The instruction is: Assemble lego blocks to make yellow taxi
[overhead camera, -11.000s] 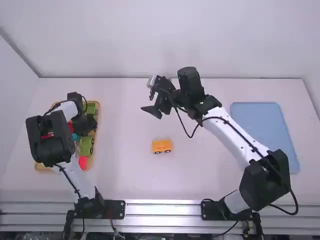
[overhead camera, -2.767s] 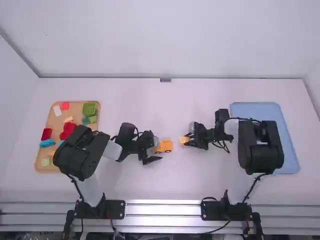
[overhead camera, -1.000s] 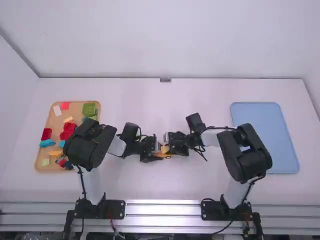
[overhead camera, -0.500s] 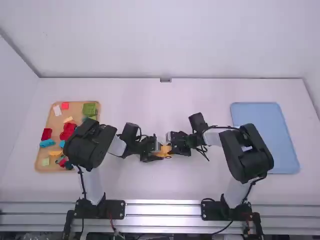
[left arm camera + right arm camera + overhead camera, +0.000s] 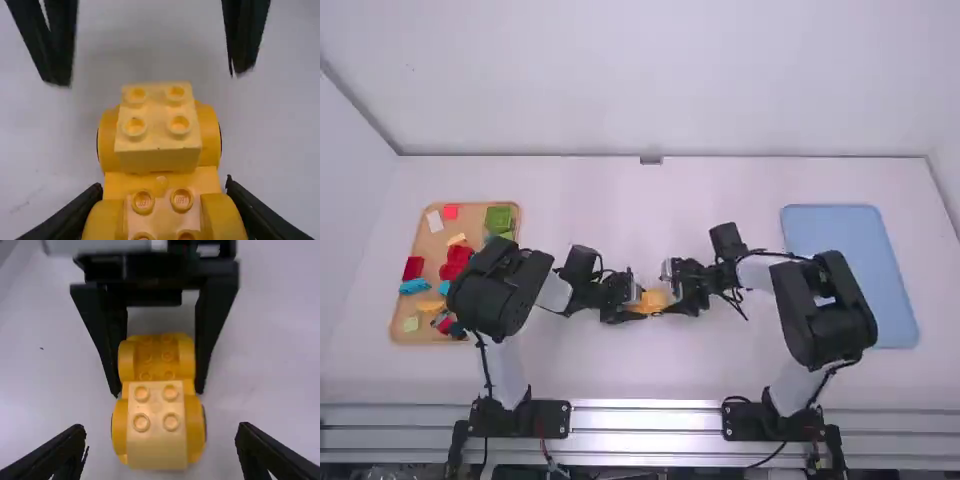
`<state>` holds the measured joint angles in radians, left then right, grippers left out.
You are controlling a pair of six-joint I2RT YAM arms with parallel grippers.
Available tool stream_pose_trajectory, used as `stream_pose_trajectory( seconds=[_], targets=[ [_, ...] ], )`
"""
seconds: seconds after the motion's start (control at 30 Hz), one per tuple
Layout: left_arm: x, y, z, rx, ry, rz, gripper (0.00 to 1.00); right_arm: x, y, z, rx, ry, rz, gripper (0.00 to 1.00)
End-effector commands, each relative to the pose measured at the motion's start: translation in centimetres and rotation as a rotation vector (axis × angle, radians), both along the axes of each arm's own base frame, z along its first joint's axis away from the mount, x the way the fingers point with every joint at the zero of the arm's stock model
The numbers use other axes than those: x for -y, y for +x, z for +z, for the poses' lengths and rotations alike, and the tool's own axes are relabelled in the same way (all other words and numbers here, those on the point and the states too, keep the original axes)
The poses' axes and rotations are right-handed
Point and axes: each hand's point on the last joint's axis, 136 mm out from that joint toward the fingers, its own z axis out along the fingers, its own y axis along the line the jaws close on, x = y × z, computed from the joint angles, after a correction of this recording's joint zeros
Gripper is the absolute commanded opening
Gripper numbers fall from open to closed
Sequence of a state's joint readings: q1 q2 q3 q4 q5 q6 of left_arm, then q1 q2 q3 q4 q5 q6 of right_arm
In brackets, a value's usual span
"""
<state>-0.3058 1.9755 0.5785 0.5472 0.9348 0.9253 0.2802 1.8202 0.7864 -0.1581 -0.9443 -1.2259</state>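
Yellow car base (image 5: 160, 177): on the table (image 5: 640, 365), clamped by the left gripper (image 5: 162, 189). Pale yellow block (image 5: 156, 435): atop the base, studs up, at its end nearer the right gripper (image 5: 161, 429), whose fingers stand spread, gripping nothing. Step in hand: seating the block, apparently. Next: probably a square downward press, base braced.

On the white table (image 5: 650, 375), that yellow car (image 5: 653, 301) has the wooden tray (image 5: 473, 220) to its left, the blue mat (image 5: 840, 226) to its right.
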Motion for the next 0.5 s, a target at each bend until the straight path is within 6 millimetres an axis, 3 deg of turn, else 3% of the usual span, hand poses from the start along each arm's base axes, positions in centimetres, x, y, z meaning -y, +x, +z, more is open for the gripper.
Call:
stream_pose_trajectory(
  seconds=[0.0, 0.03, 0.07, 0.1, 0.13, 0.47],
  targets=[
    [0.0, -0.1, -0.6, -0.003, 0.02, 0.0, 0.45, -0.2, 0.1, 3.5, 0.085, 0.122, 0.039, 0.71],
    [0.0, -0.1, -0.6, -0.003, 0.02, 0.0, 0.45, -0.2, 0.3, 3.6, 0.086, 0.121, 0.032, 0.49],
    [0.0, -0.1, -0.6, -0.002, 0.02, 0.0, 0.45, -0.2, 0.3, 3.4, 0.087, 0.109, 0.031, 0.2],
    [0.0, -0.1, -0.6, -0.002, 0.02, 0.0, 0.45, -0.2, 0.3, 3.3, 0.085, 0.107, 0.031, 0.14],
    [0.0, -0.1, -0.6, -0.002, 0.02, 0.0, 0.44, -0.3, 0.1, 2.9, 0.078, 0.095, 0.035, 0.0],
    [0.0, -0.1, -0.6, -0.003, 0.02, 0.0, 0.42, -2.3, -0.7, -4.0, -0.105, -0.115, -0.048, 0.0]
  ],
)
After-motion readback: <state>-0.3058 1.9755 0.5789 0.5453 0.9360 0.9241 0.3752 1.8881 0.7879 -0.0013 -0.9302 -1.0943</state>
